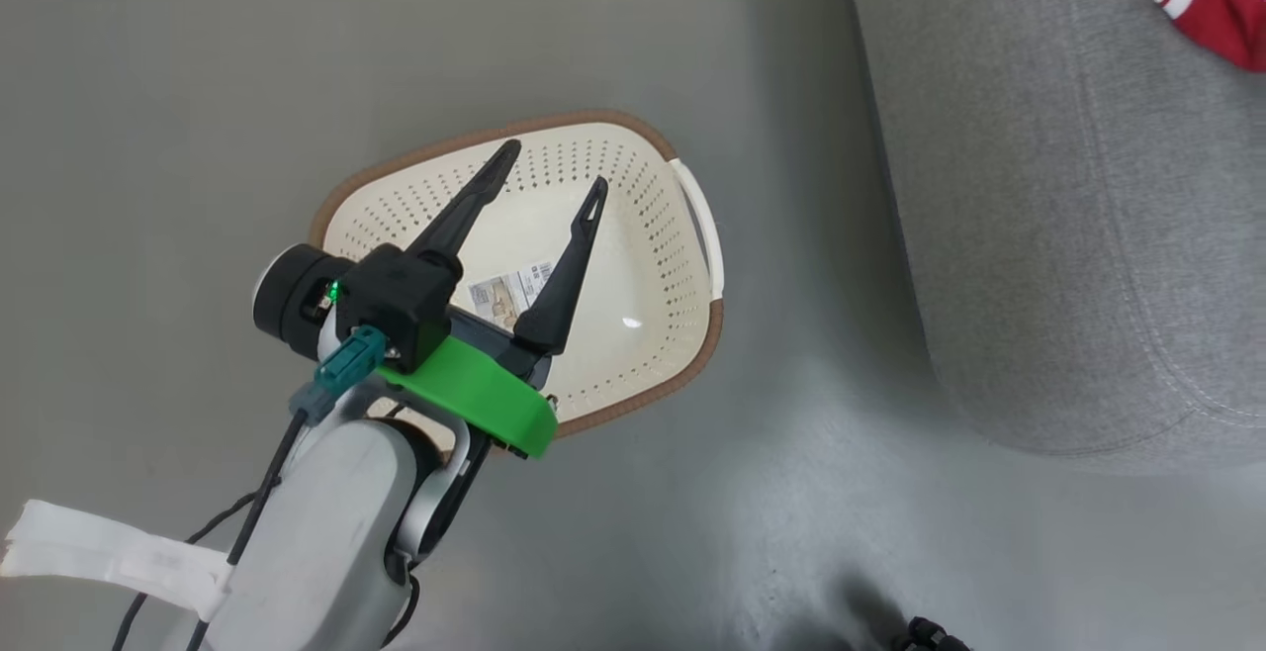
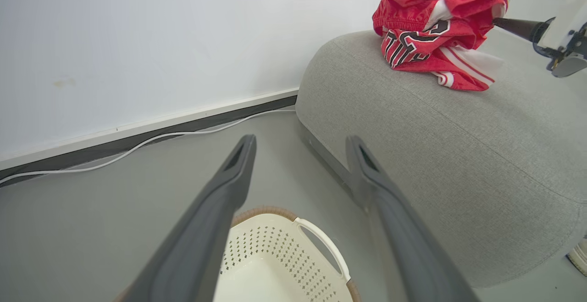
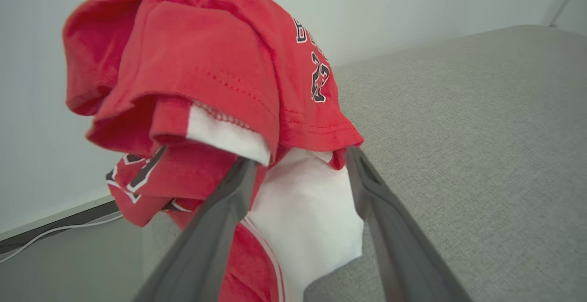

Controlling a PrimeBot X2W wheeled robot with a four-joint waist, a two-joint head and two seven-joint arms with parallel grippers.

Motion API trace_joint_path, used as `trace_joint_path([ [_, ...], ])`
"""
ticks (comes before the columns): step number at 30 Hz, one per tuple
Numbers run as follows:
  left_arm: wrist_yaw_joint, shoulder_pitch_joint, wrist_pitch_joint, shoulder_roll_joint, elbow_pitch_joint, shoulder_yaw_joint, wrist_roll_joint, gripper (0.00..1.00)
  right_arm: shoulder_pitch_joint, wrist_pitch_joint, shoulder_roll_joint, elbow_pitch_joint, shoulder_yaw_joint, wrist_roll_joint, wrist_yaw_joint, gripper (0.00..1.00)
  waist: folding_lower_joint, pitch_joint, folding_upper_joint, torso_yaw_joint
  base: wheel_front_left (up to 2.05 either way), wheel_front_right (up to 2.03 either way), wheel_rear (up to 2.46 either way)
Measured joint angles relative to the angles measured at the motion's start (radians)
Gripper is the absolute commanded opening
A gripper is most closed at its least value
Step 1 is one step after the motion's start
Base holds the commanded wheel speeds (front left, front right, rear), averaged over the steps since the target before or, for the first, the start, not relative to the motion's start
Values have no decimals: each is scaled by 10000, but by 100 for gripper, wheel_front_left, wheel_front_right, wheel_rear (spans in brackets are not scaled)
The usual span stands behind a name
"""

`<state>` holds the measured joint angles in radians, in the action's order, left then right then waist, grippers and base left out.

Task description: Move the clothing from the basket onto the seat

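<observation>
**Red kit on the sofa, both grippers wide open**

The right gripper is seen with its two long dark fingers spread wide, so nothing is pinched. A white panel of the bunched red sports clothing is caught loosely between them, and a red hem is draped over the tips. The pile, black-and-white lettering and all, is sat on the rounded end of the big light-grey fabric sofa. The left gripper is held wide open too, hung over the cream-white perforated plastic basket with the brown rim. A label sticker is seen on its bare bottom. The basket is set on the grey floor, near the sofa.
</observation>
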<state>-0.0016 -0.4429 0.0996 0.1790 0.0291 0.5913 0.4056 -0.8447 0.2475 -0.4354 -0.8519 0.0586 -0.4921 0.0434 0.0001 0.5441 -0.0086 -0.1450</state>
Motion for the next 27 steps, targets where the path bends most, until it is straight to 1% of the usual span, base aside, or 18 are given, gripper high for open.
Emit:
trace_joint_path([
  [5, -82, 293, 276, -109, -313, -21, 211, 100, 513, 44, 178, 58, 117, 73, -180, 100, 0, -464, 0, -173, 0, 0, 0],
  [10, -163, 455, 550, -265, -639, -75, 366, 100, 1058, 44, 364, 203, 291, 182, -449, 100, -1, -1028, 0, -268, 0, 0, 0],
  [13, -163, 627, 700, -359, -844, -136, 663, 100, 1362, 44, 447, 477, 299, 207, -550, 100, -1, -1394, 0, -270, 0, 0, 0],
  [15, -163, 711, 704, -382, -915, -157, 685, 100, 1448, 44, 464, 585, 299, 242, -566, 100, -1, -1520, 0, -260, 0, 0, 0],
  [19, -153, 999, 909, -410, -1239, -380, 765, 100, 1854, 46, 631, 1039, 391, 391, -700, 100, -1, -2017, 0, -166, 0, 0, 0],
  [23, 58, 1299, 1053, -412, -1540, -738, 920, 100, 2266, 46, 869, 1415, 614, 648, -872, 100, -1, -2513, 0, -4, 0, 0, 0],
  [27, 265, 1577, 1141, -407, -1741, -1016, 963, 100, 2661, 46, 1110, 1745, 849, 815, -876, 100, -1, -2998, 0, 214, 0, 0, 0],
])
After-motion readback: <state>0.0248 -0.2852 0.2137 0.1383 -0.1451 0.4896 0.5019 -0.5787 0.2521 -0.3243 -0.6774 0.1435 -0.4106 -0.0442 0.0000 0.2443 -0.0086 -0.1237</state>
